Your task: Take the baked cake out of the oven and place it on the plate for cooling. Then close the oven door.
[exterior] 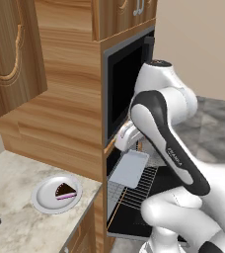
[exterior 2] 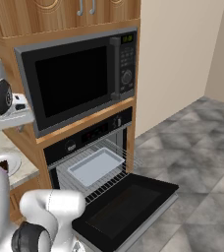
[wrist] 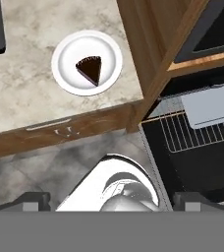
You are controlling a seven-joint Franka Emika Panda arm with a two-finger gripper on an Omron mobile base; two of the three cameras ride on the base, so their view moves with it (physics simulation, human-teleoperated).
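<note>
Fingertips of the two-finger gripper set far apart at the bottom of the hand view, jaws wide, gripping nothing. Just beyond, black glass drop-down oven door lying open and flat, jutting over grey tiled floor with free room to its right. Behind it, wire rack pulled out of the black built-in oven, bearing a flat grey rectangular tray. To the left, on the speckled stone counter, round pale plate holding the dark chocolate wedge of cake, close to the counter edge. Above, large black microwave-like unit in wooden cabinetry.
</note>
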